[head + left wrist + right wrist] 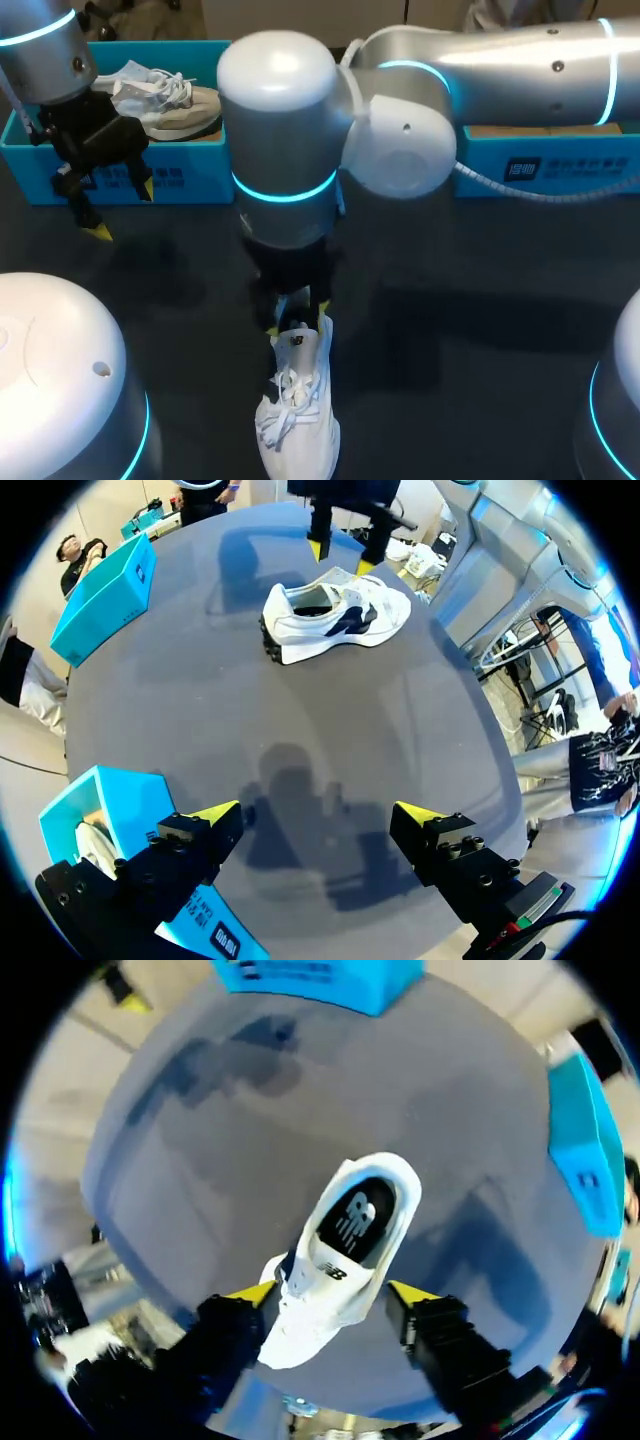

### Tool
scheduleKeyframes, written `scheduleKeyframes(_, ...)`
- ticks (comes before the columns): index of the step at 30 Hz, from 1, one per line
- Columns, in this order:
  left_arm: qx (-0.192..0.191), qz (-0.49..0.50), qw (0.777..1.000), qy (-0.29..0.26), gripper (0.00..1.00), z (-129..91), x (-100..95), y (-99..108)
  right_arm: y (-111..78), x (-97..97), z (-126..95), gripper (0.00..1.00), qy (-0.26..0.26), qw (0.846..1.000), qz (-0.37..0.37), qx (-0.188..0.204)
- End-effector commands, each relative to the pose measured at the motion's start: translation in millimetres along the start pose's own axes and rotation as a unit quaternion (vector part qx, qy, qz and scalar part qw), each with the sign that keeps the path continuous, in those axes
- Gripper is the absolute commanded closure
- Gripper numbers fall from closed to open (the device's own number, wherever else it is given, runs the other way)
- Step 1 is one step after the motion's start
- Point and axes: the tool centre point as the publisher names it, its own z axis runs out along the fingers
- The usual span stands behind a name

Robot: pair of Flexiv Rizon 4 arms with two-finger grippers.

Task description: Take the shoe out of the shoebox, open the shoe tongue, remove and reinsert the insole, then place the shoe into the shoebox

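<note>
White shoe out on the table, right gripper over it.

The white shoe [298, 410] lies on the dark table [480, 380], its dark insole [356, 1222] showing. The right gripper [332, 1295] straddles it near the tongue, fingers apart; contact is unclear. The left gripper [122, 210] hangs spread wide by the blue shoebox [30, 170], which holds a second shoe [165, 100].

My left arm [45, 45], right arm [520, 55]: silver-grey rounded shells, cyan light rings, dark screws. White ribbed cable [540, 196] under right arm. Black bodies, yellow tips on left gripper [315, 815], right gripper [332, 1293].
</note>
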Motion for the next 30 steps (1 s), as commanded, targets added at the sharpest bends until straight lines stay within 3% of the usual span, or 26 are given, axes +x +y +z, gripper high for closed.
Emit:
scheduleKeyframes(1, -0.001, 0.0, 1.0, 0.0, 0.0, 0, 0.1, 0, 6.7, -7.9, -10, 0.0, 0.018, 0.974, -0.225, -0.001)
scheduleKeyframes(3, -0.001, 0.0, 1.0, 0.0, 0.0, 0, 0.1, 0, 9.6, -9.1, -13, 0.0, 0.022, 0.963, -0.27, -0.007)
scheduleKeyframes(6, -0.001, 0.0, 1.0, 0.0, 0.0, 0, 0.1, 0, 17.2, -14.7, -14, 0.0, 0.046, 0.919, -0.391, 0.002)
scheduleKeyframes(7, -0.001, 0.0, 1.0, 0.0, 0.0, 0, 0.1, 0, 18.0, -15.8, -14, 0.0, 0.053, 0.912, -0.407, 0.003)
scheduleKeyframes(8, -0.001, 0.0, 1.0, 0.0, 0.0, 0, 0.1, 0, 18.5, -21.1, -11, 0.0, 0.097, 0.868, -0.487, 0.005)
scheduleKeyframes(19, -0.001, 0.0, 1.0, 0.0, 0.0, 0, 0.1, 0, 18.5, -21.1, -11, 0.0, 0.097, 0.868, -0.487, 0.005)
scheduleKeyframes(22, -0.001, 0.0, 1.0, 0.0, 0.0, 0, 0.1, 0, 26.5, -19.6, -8, 0.0, 0.059, 0.866, -0.496, 0.023)
scheduleKeyframes(30, -0.001, 0.0, 1.0, 0.0, 0.0, 0, 0.1, 0, 46.1, -28.0, 6, 0.0, 0.037, 0.872, -0.487, 0.001)
